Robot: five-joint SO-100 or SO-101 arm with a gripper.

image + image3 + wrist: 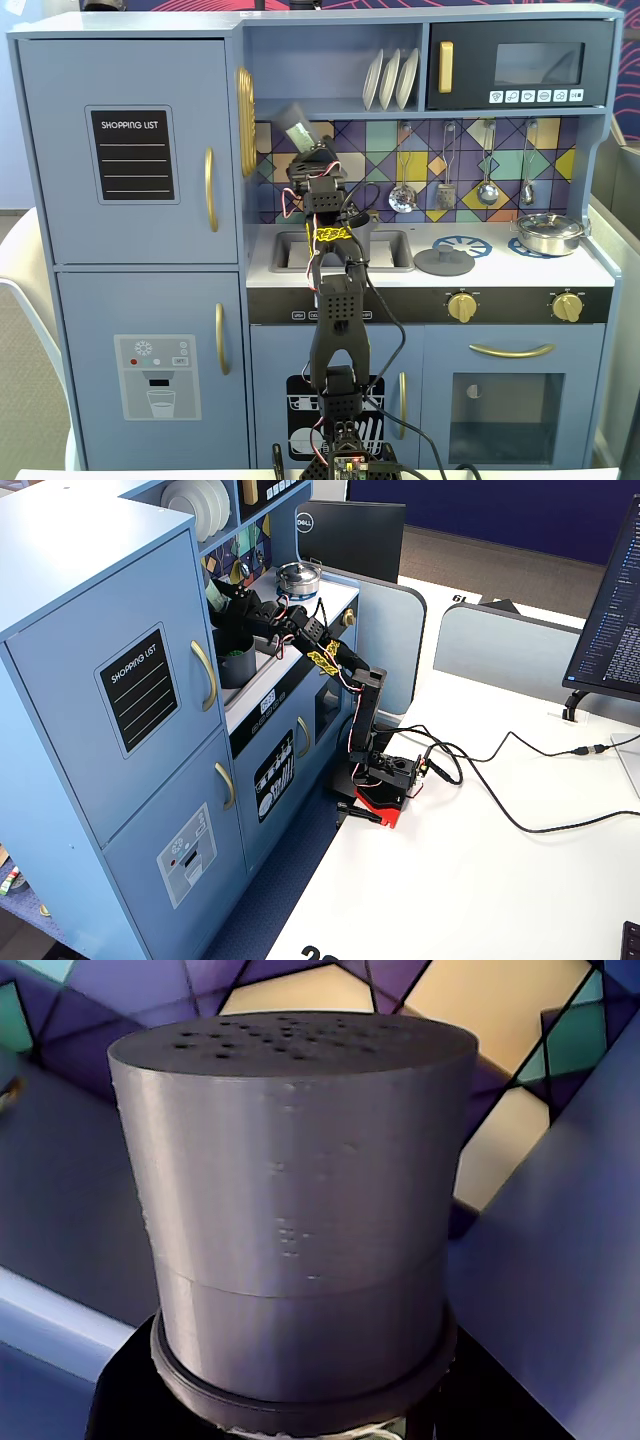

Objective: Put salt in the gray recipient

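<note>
My gripper (pixel 306 150) is shut on a grey cylindrical salt shaker (pixel 296 126) and holds it raised and tilted in front of the coloured backsplash, above the sink (pixel 393 249). In the wrist view the shaker (pixel 295 1190) fills the frame, its holed top facing away, with the black fingers (pixel 130 1395) at its base. In a fixed view the gripper (pixel 226 597) hangs above a dark grey cup (pixel 236 661) that stands in the sink. A shiny metal pot (pixel 548 232) sits on the right burner.
A grey lid (pixel 444 262) lies on the left burner. Utensils (pixel 487 190) hang on the backsplash, and white plates (pixel 391 78) stand on the shelf above. The fridge door with its gold handle (pixel 210 188) is to the left. Cables (pixel 500 780) trail over the white desk.
</note>
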